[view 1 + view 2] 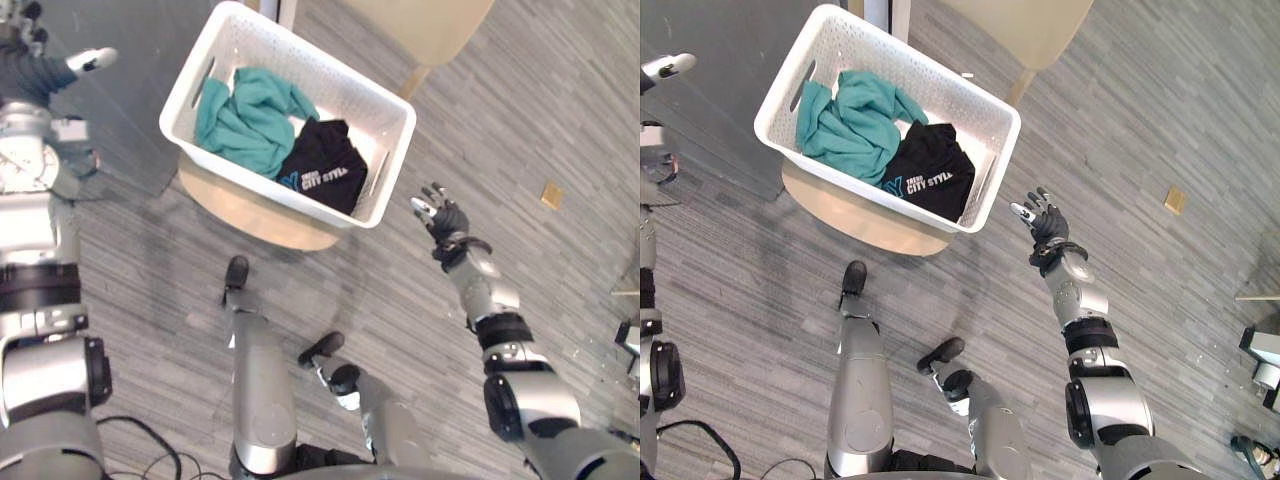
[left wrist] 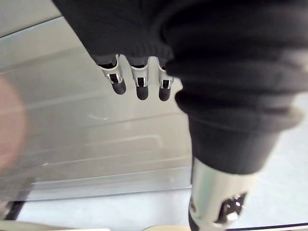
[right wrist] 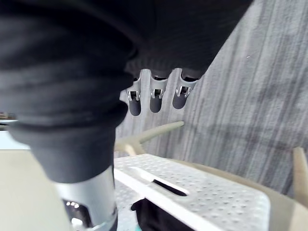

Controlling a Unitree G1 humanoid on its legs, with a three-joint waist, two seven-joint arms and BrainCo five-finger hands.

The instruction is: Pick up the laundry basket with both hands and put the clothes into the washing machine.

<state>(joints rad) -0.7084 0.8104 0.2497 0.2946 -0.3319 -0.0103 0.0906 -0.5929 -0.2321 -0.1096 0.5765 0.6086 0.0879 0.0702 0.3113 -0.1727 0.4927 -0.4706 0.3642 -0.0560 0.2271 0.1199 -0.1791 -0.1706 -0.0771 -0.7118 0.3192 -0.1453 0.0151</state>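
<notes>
Right hand (image 1: 440,215) hovers nearest, just beside the right end of the laundry basket (image 1: 340,85) but apart from it, its fingers (image 3: 154,96) straight, side by side and holding nothing; the right wrist view looks past them at the basket's end wall and its handle slot (image 3: 168,186). White and perforated, the basket sits on a pale wooden chair (image 1: 260,222), tilted across the view. Inside lie a teal garment (image 1: 245,120) towards the left end and a black garment (image 1: 322,165) with light print (touching the teal one) towards the right end. On the other side, the left hand (image 1: 85,62) is raised well apart from the basket's left end, its fingers (image 2: 139,84) straight and relaxed, gripping nothing, before a smooth grey surface. Grey striped floor (image 1: 560,100) lies all round the chair.
</notes>
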